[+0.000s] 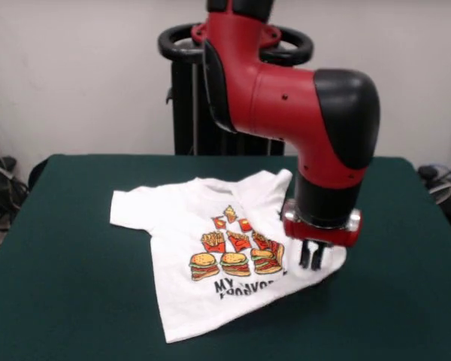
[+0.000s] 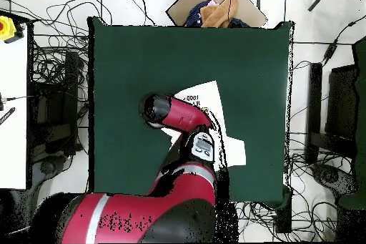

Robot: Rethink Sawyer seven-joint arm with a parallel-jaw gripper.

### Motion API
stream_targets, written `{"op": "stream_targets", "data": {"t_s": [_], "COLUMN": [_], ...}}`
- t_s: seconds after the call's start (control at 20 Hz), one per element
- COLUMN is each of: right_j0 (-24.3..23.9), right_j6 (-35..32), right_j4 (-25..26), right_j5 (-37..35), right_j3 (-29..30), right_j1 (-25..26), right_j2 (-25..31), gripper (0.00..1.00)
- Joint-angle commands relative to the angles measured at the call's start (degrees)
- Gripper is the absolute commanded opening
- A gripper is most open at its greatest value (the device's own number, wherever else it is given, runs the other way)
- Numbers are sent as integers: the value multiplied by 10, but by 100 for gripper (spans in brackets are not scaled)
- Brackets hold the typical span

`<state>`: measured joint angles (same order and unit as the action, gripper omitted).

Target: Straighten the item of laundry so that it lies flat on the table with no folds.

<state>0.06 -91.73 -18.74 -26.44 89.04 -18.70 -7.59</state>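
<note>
the little white t-shirt [image 1: 210, 256] lies near the middle of the green table [image 1: 68, 301], printed side up. its red-orange burgers and fries sit in rows across the chest, with black lettering under them; only "my" reads clearly, because the cloth below is turned over and cuts off the rest of the words. the shirt is not flat. one sleeve sticks out to the left in the front view and lies smooth, while the other side is bunched and rumpled, with a raised fold running up by the collar next to the robot's wrist. the bottom hem runs crooked down to a corner near the front edge of the table.

the red and black arm [image 1: 286, 90] reaches down from above and ends right over the rumpled side of the shirt. the gripper [image 1: 312, 259] points straight down, its two dark fingers [image 1: 304, 256] close together with just a thin gap between them, their tips at the cloth. i cannot tell whether they have pinched any fabric or just rest on it.

from overhead the arm covers much of the shirt; white cloth shows out from under it toward the far and right side, well inside the table's edges. a cardboard box [image 2: 214, 5] with clothes in it sits beyond the far edge of the table, and cables [image 2: 50, 76] trail over the floor around.
</note>
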Motion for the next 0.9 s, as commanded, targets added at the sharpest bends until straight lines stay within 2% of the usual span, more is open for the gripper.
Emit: {"op": "stream_targets", "data": {"t_s": [0.05,0.15,0.3,0.65,0.8,0.9], "right_j0": [60,80,115,128,111,106], "right_j6": [-188,-224,-272,-271,-264,-268], "right_j4": [-32,-40,-49,-45,-51,-46], "right_j5": [-108,-161,-189,-127,-49,-15], "right_j3": [-72,-79,-89,-106,-85,-82], "right_j1": [92,101,114,144,135,126], "right_j2": [9,-6,-43,-67,-41,-43], "gripper": [0,0,0,0,0,0]}}
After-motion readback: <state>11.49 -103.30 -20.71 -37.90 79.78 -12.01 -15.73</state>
